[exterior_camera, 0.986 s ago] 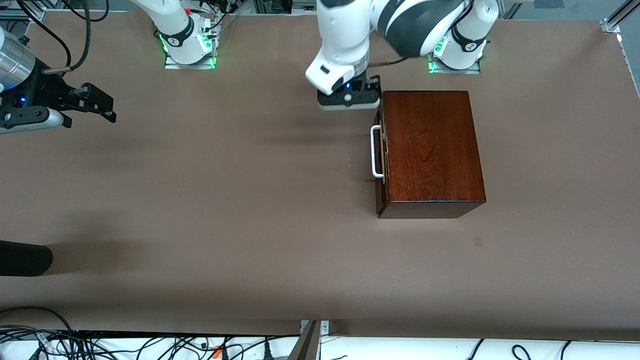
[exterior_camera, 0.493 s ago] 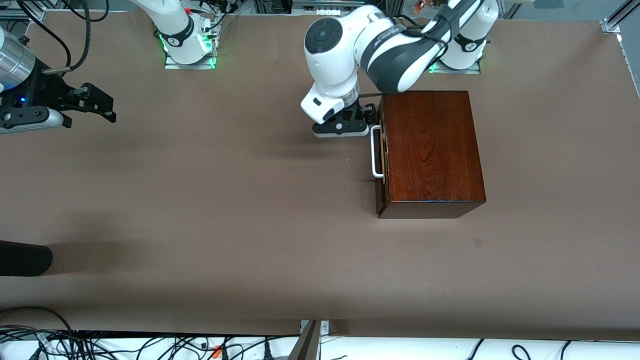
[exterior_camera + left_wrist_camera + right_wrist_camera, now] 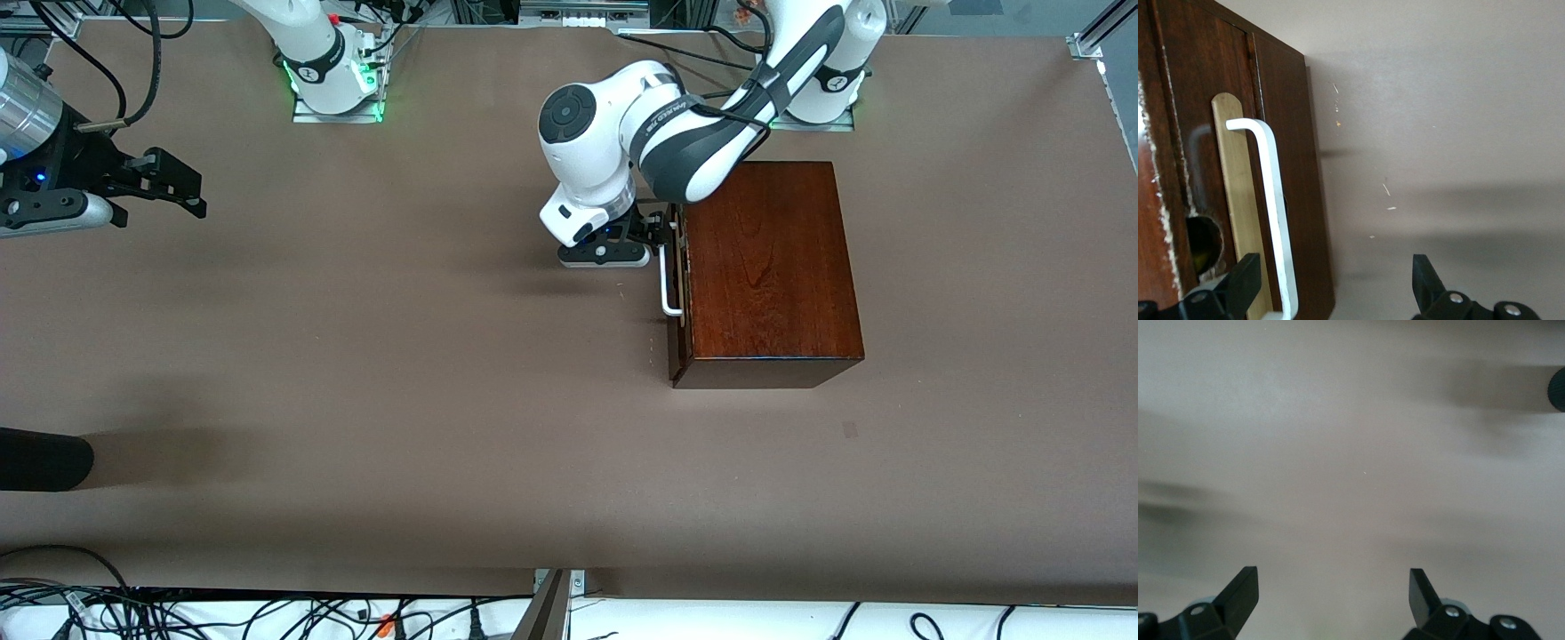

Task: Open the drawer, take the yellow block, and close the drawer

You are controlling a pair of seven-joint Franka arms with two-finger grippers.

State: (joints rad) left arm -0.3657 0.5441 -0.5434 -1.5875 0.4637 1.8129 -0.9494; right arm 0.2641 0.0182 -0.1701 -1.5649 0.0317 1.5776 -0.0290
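In the upper right of the front view, the dark reddish-brown wooden box (image 3: 766,267) is sitting on the brown table (image 3: 400,373), toward the left arm's end. Its drawer (image 3: 677,276) is standing shut, with the front face and the white bar handle (image 3: 667,280) turned toward the right arm's end of the table. The left gripper (image 3: 656,238) is hanging low just in front of the drawer, at the upper end of the handle as that view shows it. In the left wrist view its fingers (image 3: 1245,283) are standing wide apart and holding nothing, one by the drawer front beside the handle (image 3: 1275,213) and the other out over bare table (whether either is touching the bar is not clear). A pale strip and a round hole are showing on the drawer front (image 3: 1218,167) under the handle.

At the upper left edge of the front view, the right gripper (image 3: 173,182) is waiting above the table, well apart from the box. Its fingers (image 3: 1241,593) are spread fully and holding nothing.

The yellow block is showing dimly through the round hole in the left wrist view
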